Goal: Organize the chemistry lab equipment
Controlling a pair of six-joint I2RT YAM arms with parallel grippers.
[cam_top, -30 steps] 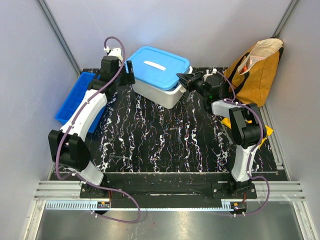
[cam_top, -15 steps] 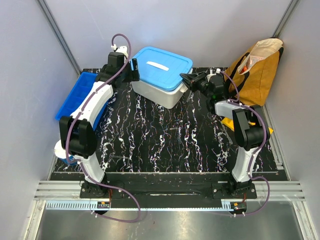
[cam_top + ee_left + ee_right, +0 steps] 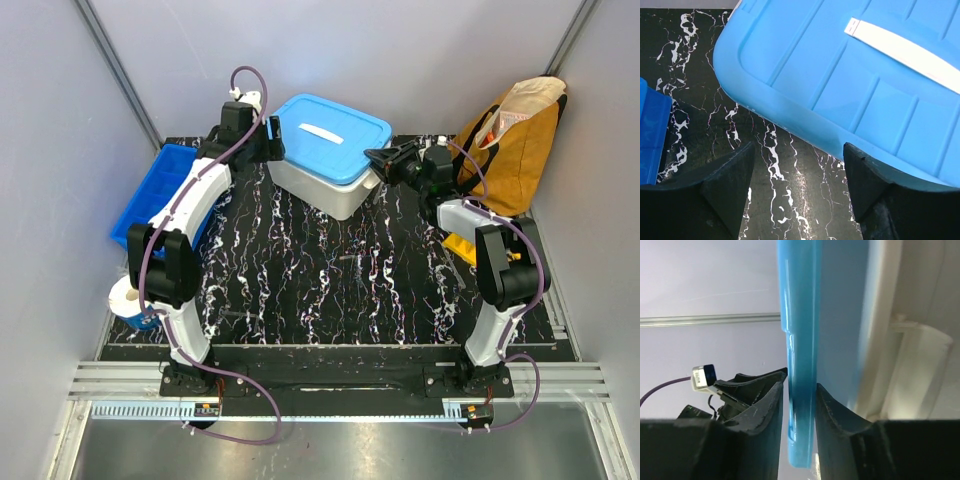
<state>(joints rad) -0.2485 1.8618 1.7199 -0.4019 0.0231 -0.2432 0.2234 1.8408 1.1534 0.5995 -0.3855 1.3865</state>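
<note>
On the bench [image 3: 330,290], the white tub [image 3: 322,192] is standing under its blue lid [image 3: 335,135]; fitting it is judged the current step. The yellow-orange rack [image 3: 462,247] is lying beside the right arm [image 3: 505,275]. The left claw [image 3: 798,147] is hovering, jaws apart, at the lid's corner; the right claw [image 3: 801,380] is bracketing the opposite rim, clamping undeterminable. Next: seat both, press down evenly.

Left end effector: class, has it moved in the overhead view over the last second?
Yes. The left end effector has shifted right and backward, away from the blue tray, toward the tub's blue lid.
</note>
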